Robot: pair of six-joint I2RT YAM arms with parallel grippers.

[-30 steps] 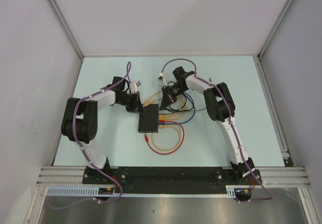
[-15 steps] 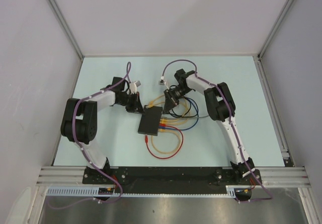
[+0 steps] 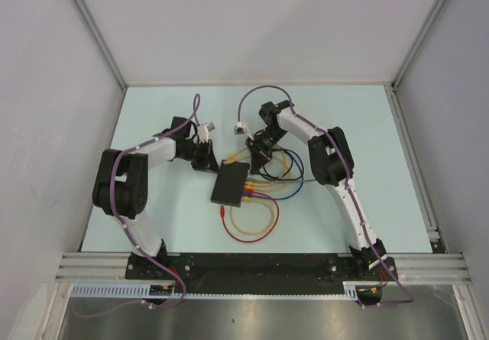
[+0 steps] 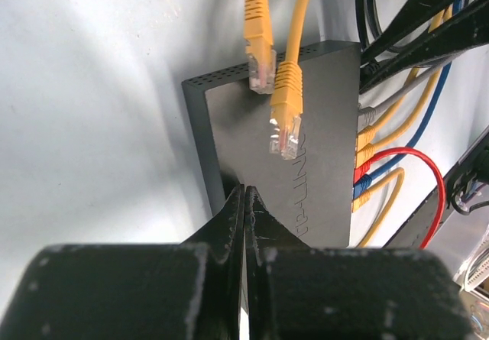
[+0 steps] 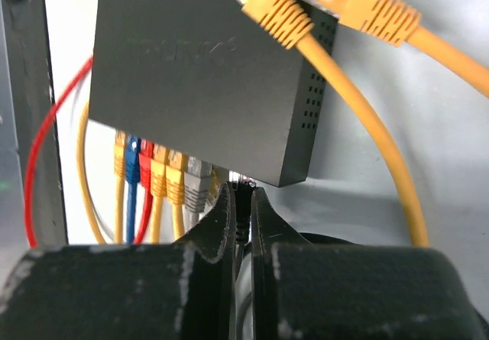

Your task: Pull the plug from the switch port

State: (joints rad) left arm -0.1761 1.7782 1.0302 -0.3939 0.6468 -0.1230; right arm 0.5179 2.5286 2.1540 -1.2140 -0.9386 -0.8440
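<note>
The switch (image 3: 231, 186) is a flat black box lying tilted on the pale table, with yellow, blue, red and grey plugs (image 5: 157, 176) in the sockets along one edge. My right gripper (image 5: 242, 189) is shut on a black plug (image 5: 243, 212) at the end socket near the switch's (image 5: 199, 72) corner. The plug's clear tip shows right at the socket edge. My left gripper (image 4: 245, 192) is shut with nothing in it, its tips resting on the switch's (image 4: 306, 157) opposite side. In the top view the left gripper (image 3: 206, 163) and the right gripper (image 3: 258, 155) flank the box.
Two loose yellow plugs (image 4: 286, 118) lie across the switch's top. A red cable loop (image 3: 252, 229) and yellow cable lie in front of the switch, and blue and black cables (image 3: 286, 187) curl to its right. A metal rail (image 3: 260, 263) runs along the near edge.
The switch has turned and slid slightly, now lying tilted. My right gripper has moved a little right and toward the bases, and the cables beside it have shifted. The left arm has barely moved.
</note>
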